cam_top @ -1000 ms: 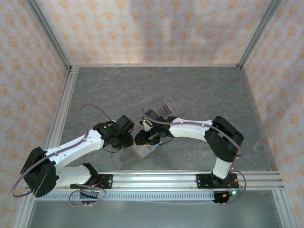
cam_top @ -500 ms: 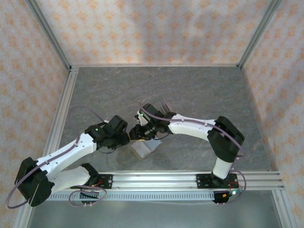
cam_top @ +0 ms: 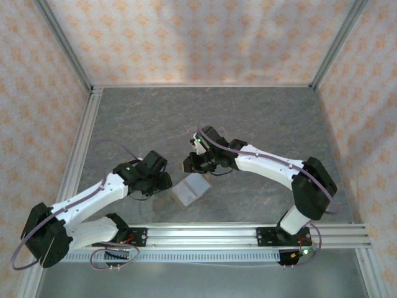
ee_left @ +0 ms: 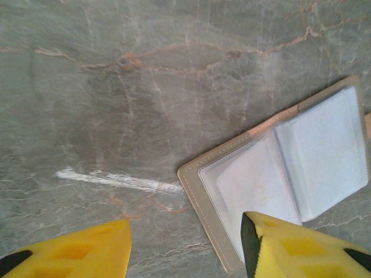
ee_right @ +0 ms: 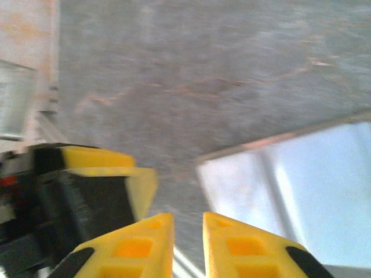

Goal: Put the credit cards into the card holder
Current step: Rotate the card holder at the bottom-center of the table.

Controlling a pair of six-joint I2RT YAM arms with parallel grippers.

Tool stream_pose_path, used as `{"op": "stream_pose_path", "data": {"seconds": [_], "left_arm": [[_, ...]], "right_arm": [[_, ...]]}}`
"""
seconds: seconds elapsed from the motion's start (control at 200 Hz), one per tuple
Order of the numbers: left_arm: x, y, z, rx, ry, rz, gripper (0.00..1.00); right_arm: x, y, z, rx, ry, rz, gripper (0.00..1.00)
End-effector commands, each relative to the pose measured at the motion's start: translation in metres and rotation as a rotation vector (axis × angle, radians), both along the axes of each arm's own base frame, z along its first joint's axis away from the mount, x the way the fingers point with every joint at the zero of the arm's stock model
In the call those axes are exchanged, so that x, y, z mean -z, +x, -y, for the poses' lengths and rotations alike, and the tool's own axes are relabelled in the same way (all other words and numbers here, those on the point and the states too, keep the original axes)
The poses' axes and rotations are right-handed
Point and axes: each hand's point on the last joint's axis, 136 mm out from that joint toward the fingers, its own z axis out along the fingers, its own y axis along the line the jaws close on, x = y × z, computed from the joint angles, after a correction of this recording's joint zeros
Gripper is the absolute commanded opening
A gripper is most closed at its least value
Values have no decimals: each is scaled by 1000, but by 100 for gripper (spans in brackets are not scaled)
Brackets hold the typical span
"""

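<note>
**Clerk:** Item one, the card holder (cam_top: 189, 190)?

**Checker:** Tan, with a stitched border. It lies folded open and flat on the grey marble tabletop (cam_top: 260, 118). Two cloudy clear sleeve pages (ee_left: 322, 150) face up.

**Clerk:** Item two, the left gripper (ee_left: 185, 223)?

**Checker:** Just left of the card holder, above the tabletop. Its yellow fingers (ee_left: 75, 252) are spread wide, with bare marble between them and nothing held. In the left wrist view the finger on the holder's side overlaps the holder's near corner. Whether it touches cannot be told.

**Clerk:** Item three, the right gripper (ee_right: 188, 219)?

**Checker:** Just beyond the card holder's far edge in the overhead view. In its wrist view the holder lies to one side. Its fingers are drawn nearly together, with a thin slit of tabletop showing between them. The picture is blurred, but they are not pressed fully together or pinching anything.

**Clerk:** Sundries?

**Checker:**
- A white streak (ee_left: 116, 180) on the marble, just left of the card holder's corner.
- An aluminium rail (cam_top: 248, 233) on the near side of the card holder, carrying both arm bases.
- A purple cable (cam_top: 118, 144) looping over the left arm, left of the card holder.
- Orange-patterned walls (cam_top: 186, 37) well beyond the card holder.
</note>
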Motion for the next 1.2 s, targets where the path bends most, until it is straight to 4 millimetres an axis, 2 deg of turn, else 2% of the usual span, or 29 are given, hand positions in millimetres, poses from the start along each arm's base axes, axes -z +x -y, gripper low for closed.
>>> {"op": "stream_pose_path", "data": {"seconds": [0.0, 0.045, 0.155, 0.29, 0.375, 0.525, 0.801, 1.196], "left_arm": [[1, 4, 14, 71, -20, -9, 54], [2, 5, 17, 82, -12, -13, 54], [1, 6, 21, 77, -10, -6, 55], [8, 7, 23, 48, -7, 6, 55], [9, 7, 26, 34, -1, 7, 55], [3, 7, 29, 17, 4, 16, 58], [3, 7, 27, -11, 13, 24, 59], [1, 10, 28, -34, 22, 21, 59]], "right_arm": [[32, 10, 40, 56, -277, 43, 17], [35, 16, 52, 87, -343, 78, 20], [24, 27, 72, 134, -415, 184, 31], [13, 33, 87, 92, -509, 285, 39], [16, 33, 86, 22, -542, 286, 42], [28, 29, 72, -71, -534, 247, 44], [61, 20, 79, -113, -584, 193, 42], [80, 20, 63, -163, -563, 149, 42]]}}
